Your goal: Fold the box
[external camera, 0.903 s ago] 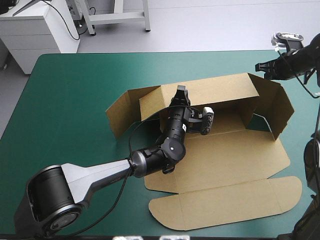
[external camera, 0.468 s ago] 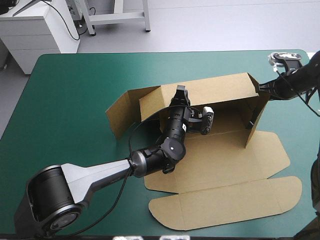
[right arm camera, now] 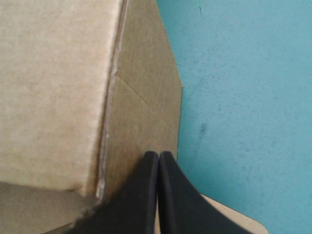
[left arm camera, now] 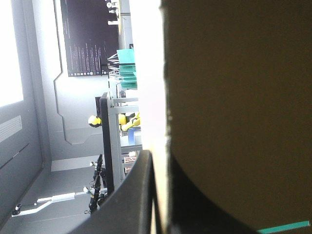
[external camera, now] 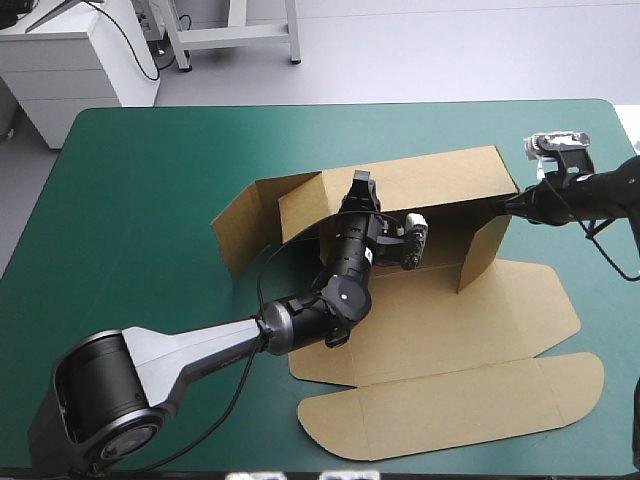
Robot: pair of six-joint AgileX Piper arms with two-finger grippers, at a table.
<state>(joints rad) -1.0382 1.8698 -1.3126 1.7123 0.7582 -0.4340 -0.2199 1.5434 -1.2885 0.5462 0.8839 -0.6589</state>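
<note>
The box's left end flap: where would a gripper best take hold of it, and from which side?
Probably its top edge near the free corner, coming from above: the left end flap stands upright, splayed outward over bare teal-green cover, and the left gripper on the back wall is well clear.

We're looking at the table (external camera: pixel 150 180): teal-green cover (right arm camera: pixel 234 97) lying smooth and flat, both far corners rounded, far edge near the top.

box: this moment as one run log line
box partly folded | left claw shut on rear wall, upright | right claw shut, against right end flap, angled inward | front flap flat
</note>
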